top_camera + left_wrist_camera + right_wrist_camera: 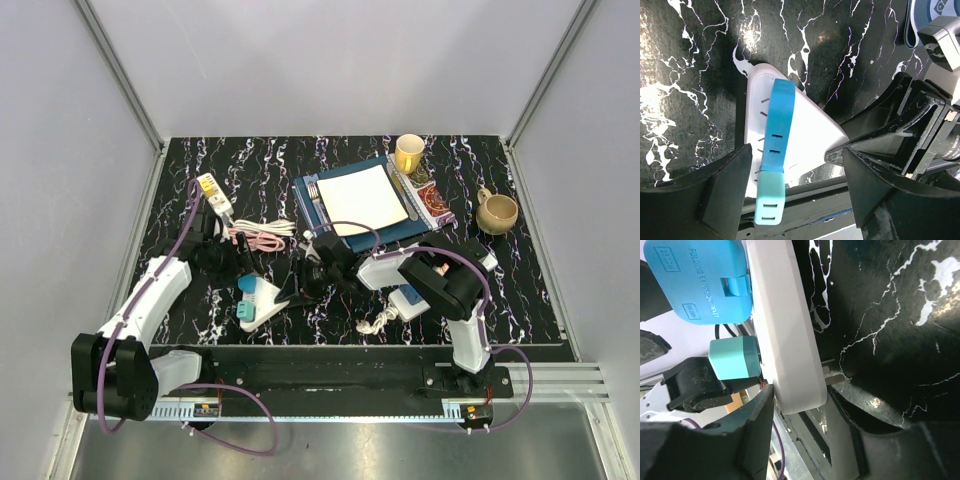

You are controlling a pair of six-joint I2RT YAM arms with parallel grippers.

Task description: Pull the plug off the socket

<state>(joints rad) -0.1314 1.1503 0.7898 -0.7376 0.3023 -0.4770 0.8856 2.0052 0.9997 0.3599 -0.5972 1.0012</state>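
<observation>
Black marbled worktop (520, 290): right hand (802, 395) clamps white socket (810, 125); left hand (795, 172), wide open, straddles blue adapter (770, 202). Risk: corner clamp slips, socket follows adapter.

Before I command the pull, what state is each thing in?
White wedge-shaped plastic socket block: clamped at one end.
Right pincer: shut on that block.
Teal square plug: seated in the block.
Blue flat folding adapter: also seated in the block.
Left pincer: open, straddling the blue adapter.
</observation>
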